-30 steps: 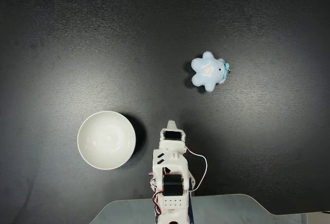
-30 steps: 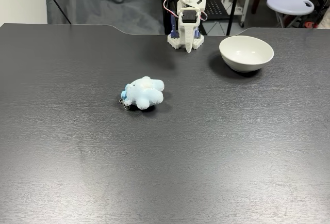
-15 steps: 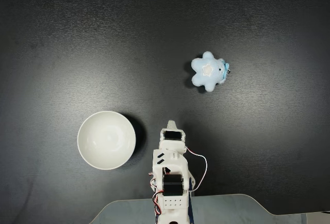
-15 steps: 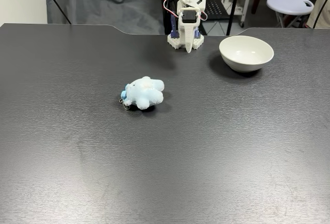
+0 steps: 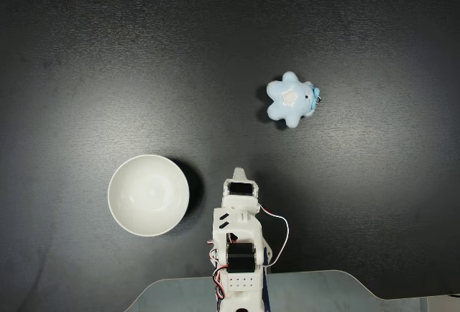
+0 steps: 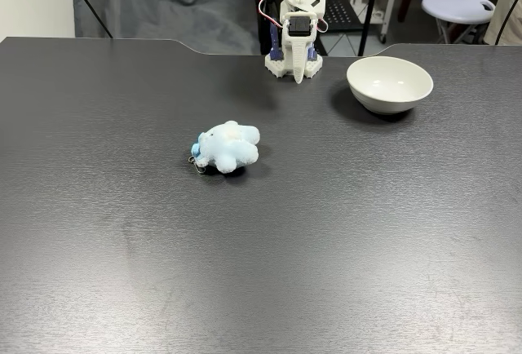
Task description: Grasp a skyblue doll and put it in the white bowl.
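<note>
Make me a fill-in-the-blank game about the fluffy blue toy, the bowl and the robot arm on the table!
1. The skyblue doll is lying on the dark ____.
2. The inside of the white bowl is ____.
3. The gripper holds ____ and is folded near the arm's base.
4. In the fixed view from above, the doll lies to the ____ of the bowl.

Missing words: table; empty; nothing; right
</note>
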Controlling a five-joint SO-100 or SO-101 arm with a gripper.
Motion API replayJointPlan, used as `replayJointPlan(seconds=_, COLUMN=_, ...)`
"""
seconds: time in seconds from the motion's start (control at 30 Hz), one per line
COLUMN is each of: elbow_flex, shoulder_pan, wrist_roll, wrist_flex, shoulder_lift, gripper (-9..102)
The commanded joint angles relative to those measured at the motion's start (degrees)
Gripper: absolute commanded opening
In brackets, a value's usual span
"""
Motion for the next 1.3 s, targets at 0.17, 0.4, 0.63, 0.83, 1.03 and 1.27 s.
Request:
replayJointPlan(seconds=0.17, elbow_flex=-0.79, shoulder_pan=-0.79, wrist_roll=1.14, wrist_flex=-1.23, shoulder_lift=-0.09, gripper=-1)
replayJointPlan(seconds=0.4, elbow_flex=-10.81, shoulder_pan=-0.7, wrist_roll=1.14, wrist_flex=-1.32, shoulder_lift=-6.86, gripper=-1)
replayJointPlan(seconds=0.63, elbow_flex=-40.52, shoulder_pan=0.09, wrist_roll=0.79, wrist_flex=-0.53, shoulder_lift=-28.48, gripper=-1)
replayJointPlan(seconds=0.83, elbow_flex=-73.3, shoulder_pan=4.92, wrist_roll=0.44, wrist_flex=-0.44, shoulder_lift=-43.51, gripper=-1)
replayJointPlan(seconds=1.03, elbow_flex=-98.79, shoulder_pan=5.62, wrist_roll=0.44, wrist_flex=-0.35, shoulder_lift=-57.13, gripper=0)
replayJointPlan(seconds=1.27, elbow_flex=-107.93, shoulder_pan=14.33, wrist_roll=0.35, wrist_flex=-0.35, shoulder_lift=-70.14, gripper=3)
